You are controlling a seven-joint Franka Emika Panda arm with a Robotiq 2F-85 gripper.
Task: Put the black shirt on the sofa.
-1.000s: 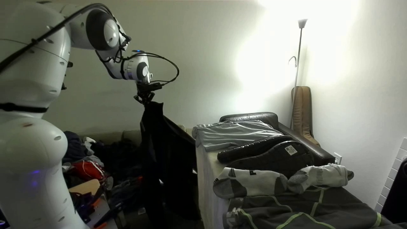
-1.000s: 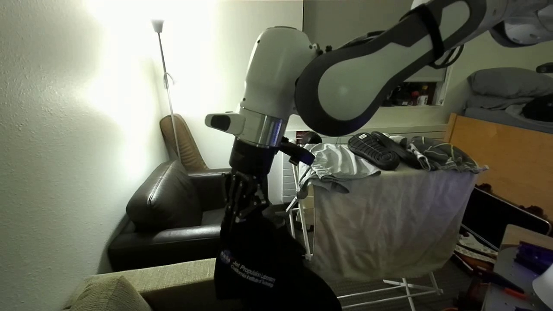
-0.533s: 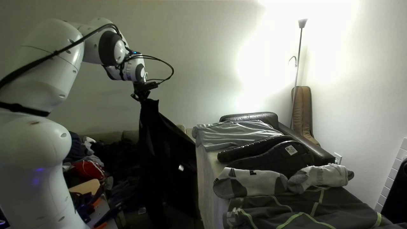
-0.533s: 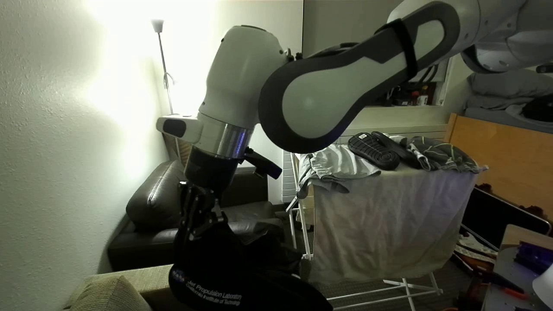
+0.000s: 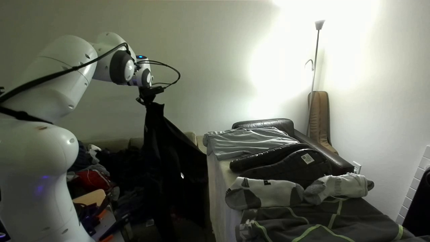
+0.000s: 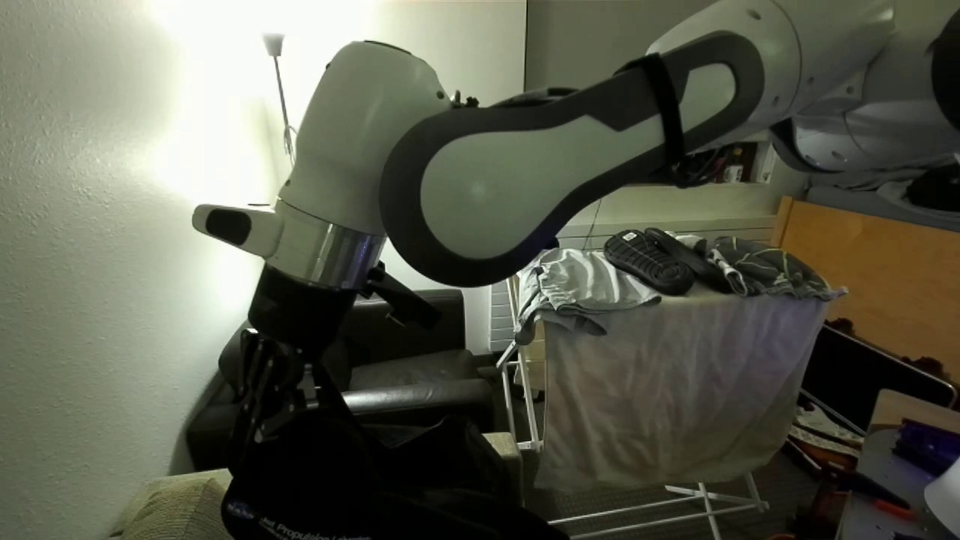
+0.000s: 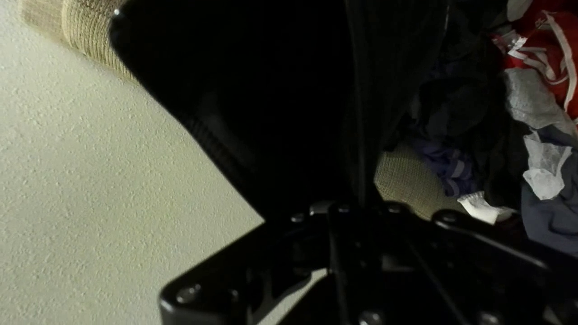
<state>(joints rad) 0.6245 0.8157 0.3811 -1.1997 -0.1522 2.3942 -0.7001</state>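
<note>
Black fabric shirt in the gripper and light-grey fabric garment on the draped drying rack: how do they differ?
Look: the black fabric shirt bears white lettering; the light-grey fabric garment shows none.
Pose: the shirt hangs in long folds; the garment lies wrinkled and mostly flat.
Support: the gripper pinches the shirt; the garment rests on the pale cloth over the white drying rack.
Shared: both are fabric.

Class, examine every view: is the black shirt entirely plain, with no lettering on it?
No, in an exterior view pale lettering runs across the black shirt near the picture's bottom edge.
</note>
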